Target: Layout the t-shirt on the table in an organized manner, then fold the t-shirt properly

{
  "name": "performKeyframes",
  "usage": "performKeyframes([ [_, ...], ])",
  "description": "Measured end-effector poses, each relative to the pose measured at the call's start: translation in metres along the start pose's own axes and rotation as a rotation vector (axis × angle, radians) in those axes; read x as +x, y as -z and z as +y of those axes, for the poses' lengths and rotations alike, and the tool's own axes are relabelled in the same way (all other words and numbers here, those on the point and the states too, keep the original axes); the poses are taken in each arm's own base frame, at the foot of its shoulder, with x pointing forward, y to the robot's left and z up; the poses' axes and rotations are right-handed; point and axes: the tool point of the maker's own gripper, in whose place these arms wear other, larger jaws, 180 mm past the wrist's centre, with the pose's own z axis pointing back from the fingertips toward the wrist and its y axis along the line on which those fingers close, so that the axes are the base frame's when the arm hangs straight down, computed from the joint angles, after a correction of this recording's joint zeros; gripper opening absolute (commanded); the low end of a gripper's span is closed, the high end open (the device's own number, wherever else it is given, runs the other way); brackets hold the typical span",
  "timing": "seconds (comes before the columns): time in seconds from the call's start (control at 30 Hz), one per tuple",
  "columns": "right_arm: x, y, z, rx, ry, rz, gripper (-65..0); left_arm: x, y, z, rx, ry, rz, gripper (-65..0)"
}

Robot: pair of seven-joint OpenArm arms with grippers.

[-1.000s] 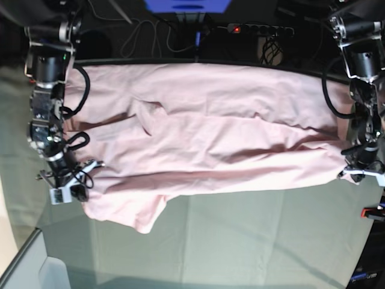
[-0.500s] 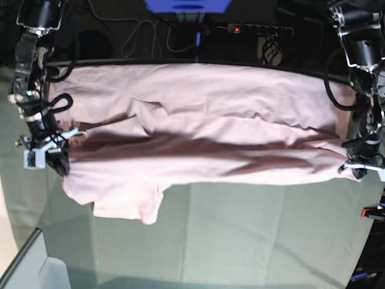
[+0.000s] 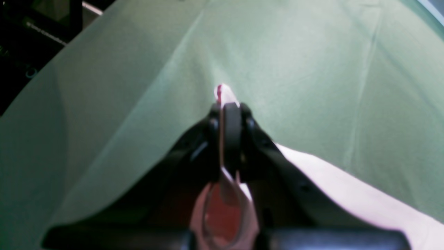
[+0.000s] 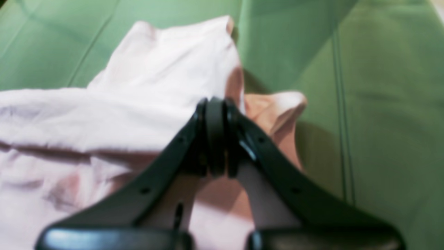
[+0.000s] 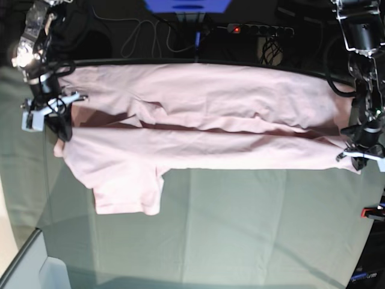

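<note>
The pale pink t-shirt [image 5: 204, 120] is stretched sideways across the table [image 5: 240, 229], plain side up, with a long fold along its middle. One short sleeve [image 5: 129, 192] lies flat toward the front. At the base view's left end, my right gripper [image 5: 60, 129] is shut on the t-shirt's edge; the right wrist view shows its jaws [image 4: 215, 104] pinched over bunched pink fabric [image 4: 156, 86]. My left gripper [image 5: 356, 160] is shut on the opposite end, and a small tip of the t-shirt [image 3: 225, 93] pokes past its closed fingertips [image 3: 229, 107].
A power strip [image 5: 258, 28] and loose cables [image 5: 150, 33] lie behind the table's far edge. A red clamp [image 5: 373, 212] sits at the right edge. The table's front-left corner [image 5: 24, 253] drops off to a pale floor.
My right gripper has moved back and outward toward the far left with the shirt's edge. The shirt has pulled straighter and the sleeve now lies flatter. The left gripper has barely moved.
</note>
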Motion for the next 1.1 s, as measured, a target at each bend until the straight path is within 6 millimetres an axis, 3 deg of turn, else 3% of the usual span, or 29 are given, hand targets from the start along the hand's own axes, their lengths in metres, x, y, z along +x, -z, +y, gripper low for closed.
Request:
performKeyframes([
  [0.33, -0.021, -0.032, -0.028, -0.117, 0.055, 0.030, -65.0, -0.006, -0.003, 0.003, 0.003, 0.007, 0.017, -64.9],
  [0.53, -0.021, -0.042, -0.044, -0.162, 0.053, 0.029, -65.0, -0.026, -0.016, 0.011, 0.002, -0.042, 0.051, -64.9],
  [0.7, -0.034, -0.054, -0.046, -0.174, 0.058, 0.067, -65.0, -0.046, -0.025, 0.024, 0.027, -0.034, 0.099, -64.9],
  [0.83, -0.029, -0.048, -0.044, -0.168, 0.058, 0.051, -65.0, -0.049, -0.027, 0.024, 0.029, -0.034, 0.103, -64.9],
  [0.9, -0.028, -0.040, -0.034, -0.127, 0.046, 0.054, -64.4, -0.048, -0.026, 0.025, 0.029, -0.033, 0.101, -64.9],
  [1.0, -0.028, -0.028, -0.015, -0.047, 0.013, 0.072, -54.6, -0.051, -0.026, 0.026, 0.034, -0.037, 0.110, -64.9],
  [1.1, -0.023, -0.024, -0.014, -0.018, -0.020, 0.075, -42.8, -0.052, -0.026, 0.027, 0.036, -0.037, 0.112, -64.9],
])
